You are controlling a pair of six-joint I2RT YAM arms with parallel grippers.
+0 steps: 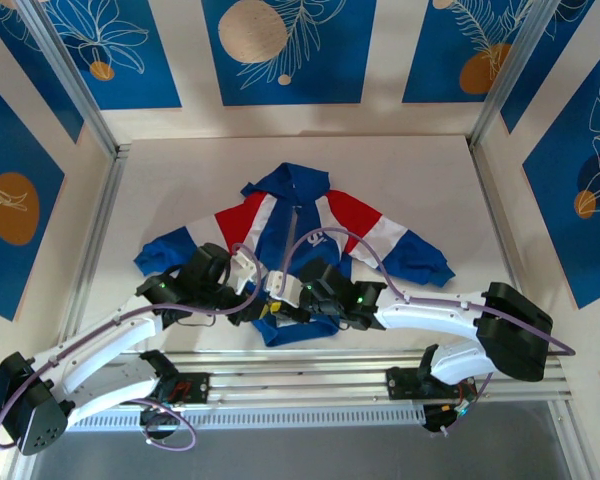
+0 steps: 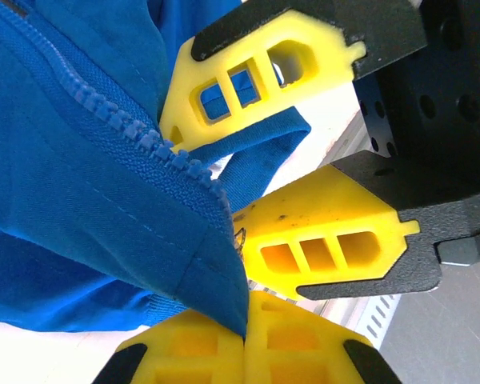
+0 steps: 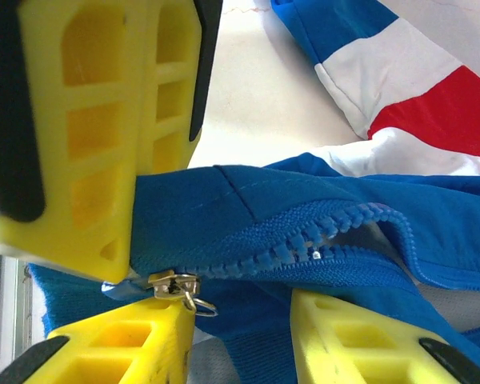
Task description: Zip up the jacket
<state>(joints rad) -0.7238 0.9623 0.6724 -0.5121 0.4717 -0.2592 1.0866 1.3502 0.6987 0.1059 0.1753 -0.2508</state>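
Note:
The blue jacket with red and white panels lies spread on the white table, collar towards the far side. Both grippers meet at its bottom hem. My left gripper is shut on the hem corner beside the zipper's lower end. The blue zipper teeth run apart to the right of the small silver slider, which sits at the hem. My right gripper stands open under the zipper, one yellow finger touching the slider, the other finger well to the side. Nothing is pinched between them.
An aluminium rail carrying the arm bases runs along the near edge. Metal posts and patterned blue-and-cream walls close in the table on three sides. Bare table lies beyond the jacket's collar and beside both sleeves.

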